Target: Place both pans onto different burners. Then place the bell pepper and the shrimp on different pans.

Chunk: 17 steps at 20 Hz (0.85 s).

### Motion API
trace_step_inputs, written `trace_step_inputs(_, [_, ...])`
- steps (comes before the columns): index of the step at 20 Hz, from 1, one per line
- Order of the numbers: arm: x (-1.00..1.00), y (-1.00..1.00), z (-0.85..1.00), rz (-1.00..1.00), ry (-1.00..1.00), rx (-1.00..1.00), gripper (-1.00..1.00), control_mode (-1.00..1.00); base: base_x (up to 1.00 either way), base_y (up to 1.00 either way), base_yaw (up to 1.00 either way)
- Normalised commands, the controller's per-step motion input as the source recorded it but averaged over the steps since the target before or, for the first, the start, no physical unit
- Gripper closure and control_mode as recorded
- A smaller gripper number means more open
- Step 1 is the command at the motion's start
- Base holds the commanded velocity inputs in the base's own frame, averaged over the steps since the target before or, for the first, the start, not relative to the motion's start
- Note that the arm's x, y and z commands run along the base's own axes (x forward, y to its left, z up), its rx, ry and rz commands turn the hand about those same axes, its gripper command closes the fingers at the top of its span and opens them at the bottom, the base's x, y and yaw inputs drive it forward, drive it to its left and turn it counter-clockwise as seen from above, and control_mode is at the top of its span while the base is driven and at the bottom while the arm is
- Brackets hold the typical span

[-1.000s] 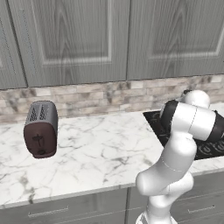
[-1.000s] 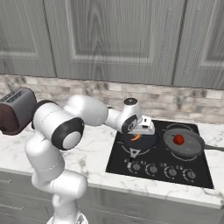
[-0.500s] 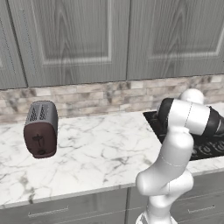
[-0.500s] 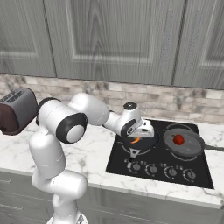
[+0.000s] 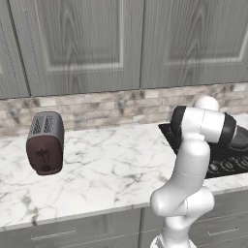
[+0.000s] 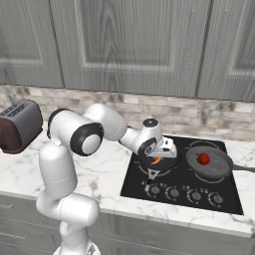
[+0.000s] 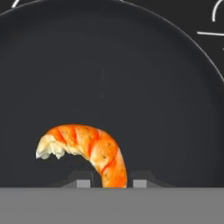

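Note:
In the hand view the orange curved shrimp (image 7: 87, 146) rests low over the black pan (image 7: 131, 78). Its tail sits between my gripper's (image 7: 111, 181) two tips, which stand slightly apart with a thin dark gap on each side. From the right base view, the gripper (image 6: 158, 155) hovers just above this pan (image 6: 167, 165) on the cooktop's left side, with the shrimp (image 6: 156, 161) under it. On a right burner stands the dark grey pan (image 6: 214, 167), holding the red bell pepper (image 6: 202, 159). A burner ring (image 7: 210, 33) peeks past the black pan's rim.
The black cooktop (image 6: 134, 179) has a row of knobs (image 6: 184, 193) along its front. A toaster (image 5: 45, 143) stands on the marble counter (image 5: 106, 169) to the left. Grey cabinets hang above the brick backsplash.
The hand has sunk a little toward the left pan with the shrimp. Its jaws have begun to part around the shrimp.

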Motion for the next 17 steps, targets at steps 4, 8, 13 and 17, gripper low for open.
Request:
trace_step_inputs(4, [0.09,-0.08,-0.04,0.0,0.0,0.0,-1.0,-1.0,0.0,0.0,0.0])
trace_step_inputs(8, [0.0,-0.09,0.0,0.0,0.0,0.0,-1.0,-1.0,0.0,0.0,0.0])
trace_step_inputs(13, [-0.15,-0.01,0.27,0.0,-0.01,0.0,-1.0,-1.0,0.0,0.0,0.0])
trace_step_inputs(17, [-0.51,0.0,0.58,0.0,-0.04,0.0,-1.0,-1.0,0.0,0.0,0.0])
